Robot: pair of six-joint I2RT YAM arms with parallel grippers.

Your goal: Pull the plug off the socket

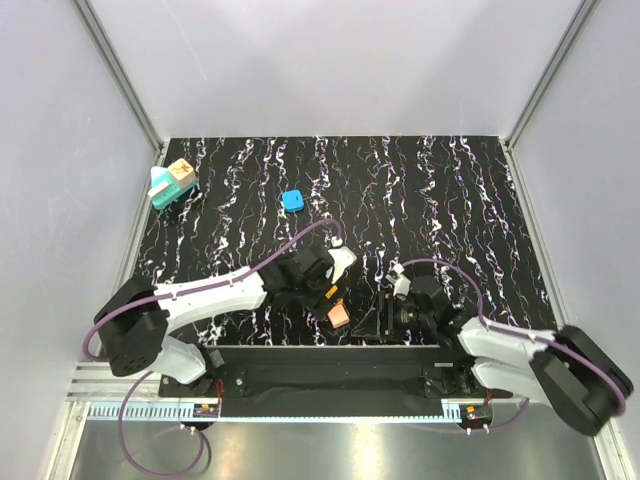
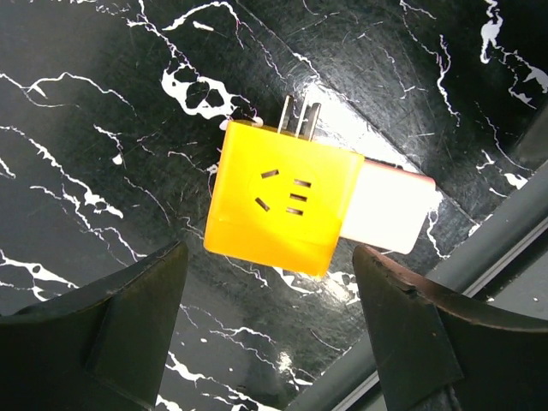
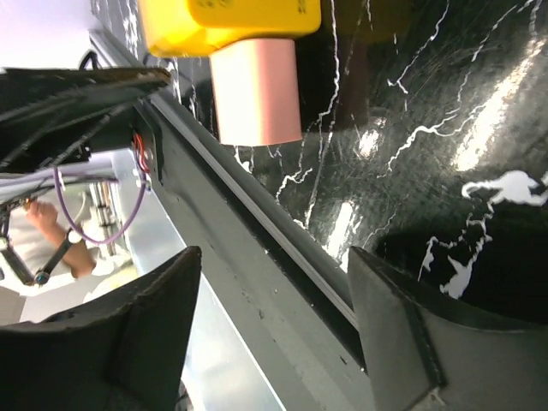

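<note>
So here's where we're at: our left claw is spread wide with nothing between the fingers. It hangs right over a yellow adapter cube that has a salmon block stuck on its side. Our right claw is spread and empty too, with that same pair just ahead of it. And that's the job. The plug is the salmon block, and it sits on the yellow socket right by both claws.

We reckon the next step is closing the left claw on the yellow cube because it's right there and it's the socket. No long reach is needed. A small blue block lies farther back, away from the claws and the socket. If we tug the plug with nothing pinning the socket, the whole thing probably lifts or skids.

Both wrist views show the plug and socket. From above we can't tell how deep the plug is seated, and the yellow cube is mostly buried under the left arm.
</note>
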